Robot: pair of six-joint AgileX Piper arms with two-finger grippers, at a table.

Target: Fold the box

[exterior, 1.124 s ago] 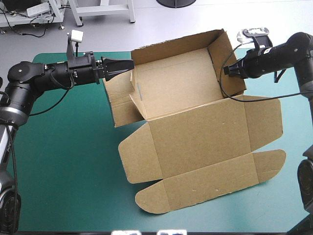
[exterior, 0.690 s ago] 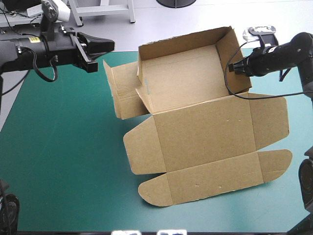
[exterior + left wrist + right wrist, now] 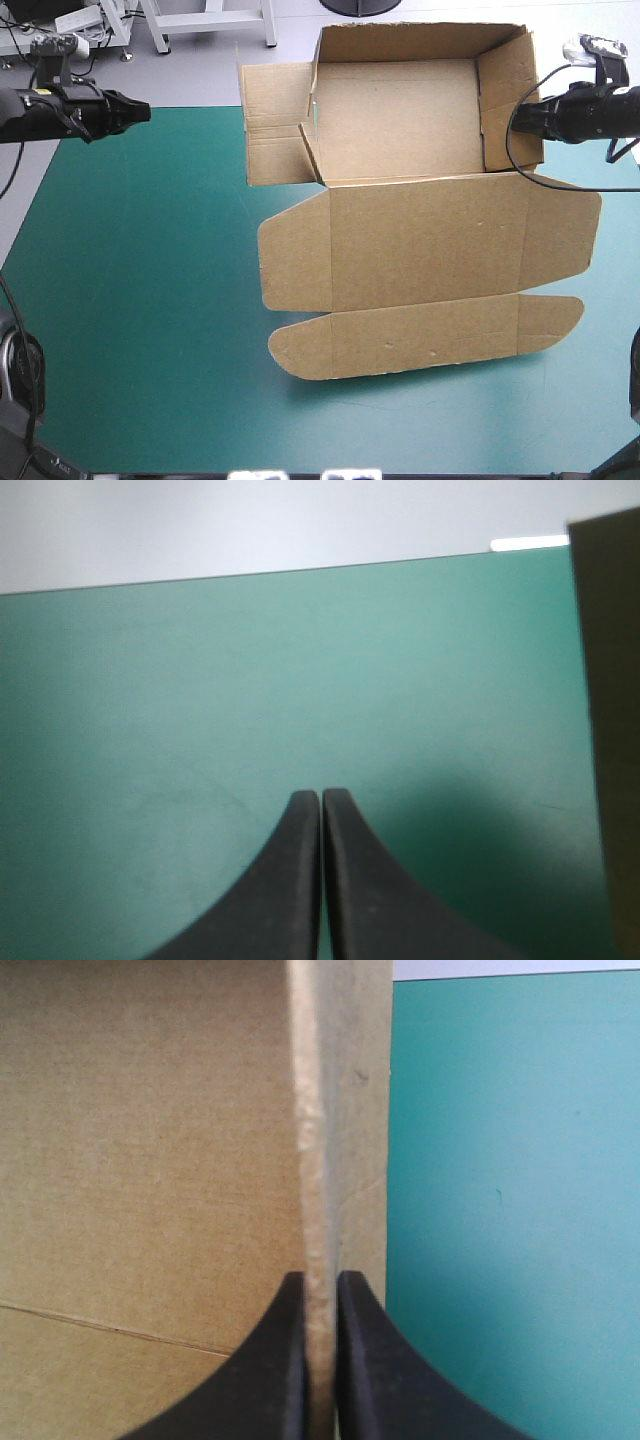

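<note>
The brown box [image 3: 400,130] hangs as an open tray, tilted up toward the table's far edge, with its lid [image 3: 430,240] and front flap [image 3: 420,335] spread toward me. Its left side flap [image 3: 275,125] sticks outward. My right gripper [image 3: 518,117] is shut on the box's right wall, and the wall's edge [image 3: 318,1160] runs between the black fingers [image 3: 275,1360]. My left gripper [image 3: 143,111] sits far left of the box near the table's far left corner, shut and empty [image 3: 321,798]. A strip of the box [image 3: 610,730] shows ahead of it.
Teal-green cover [image 3: 130,300] lies bare left of the box and along the near edge. The table's far edge [image 3: 250,575] runs just ahead of the left gripper.
The right gripper has dragged and tipped the box toward the far right. The left gripper let go of the left wall earlier and has pulled back to the far left corner.
</note>
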